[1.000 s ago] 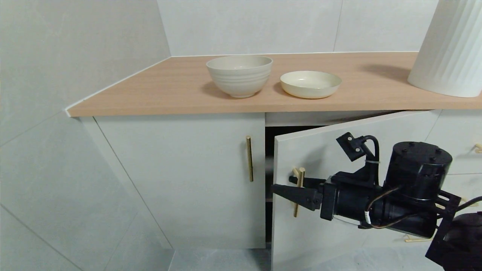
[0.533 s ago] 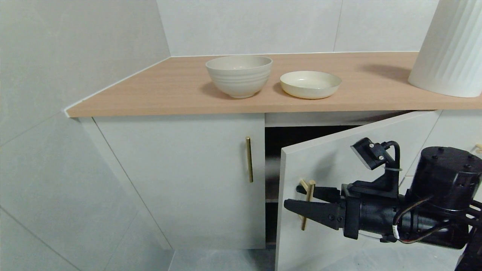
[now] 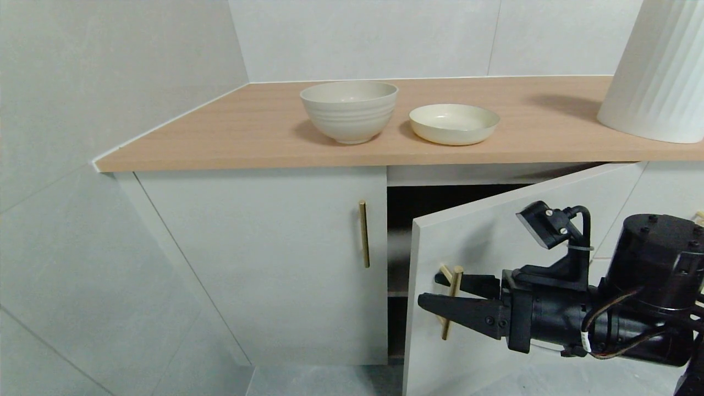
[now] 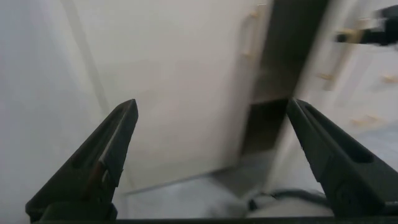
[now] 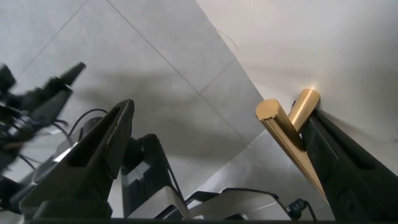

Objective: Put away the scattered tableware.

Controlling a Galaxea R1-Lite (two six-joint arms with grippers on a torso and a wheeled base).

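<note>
We see the deep bowl point(image 3: 349, 110) and the shallow dish point(image 3: 454, 123) standing side by side on the wooden tabletop point(image 3: 247, 137), close but apart, the bowl to the left. A tall white ribbed container point(image 3: 654, 71) stands well away at the right end of the same tabletop.

Below, the left cupboard door point(image 3: 264, 258) is closed, and the right door point(image 3: 489, 231) stands partly open with a dark gap between them. The right tool point(image 3: 448, 297) is at this door's brass handle point(image 3: 451, 300). Its fingers are spread wide, one on each side of the bar. In the right wrist view the handle point(image 5: 292, 143) lies against one finger point(image 5: 339, 165) while the other sits well off.

The left tool point(image 4: 211, 162) is low in front of the closed door, its fingers wide apart and holding nothing
</note>
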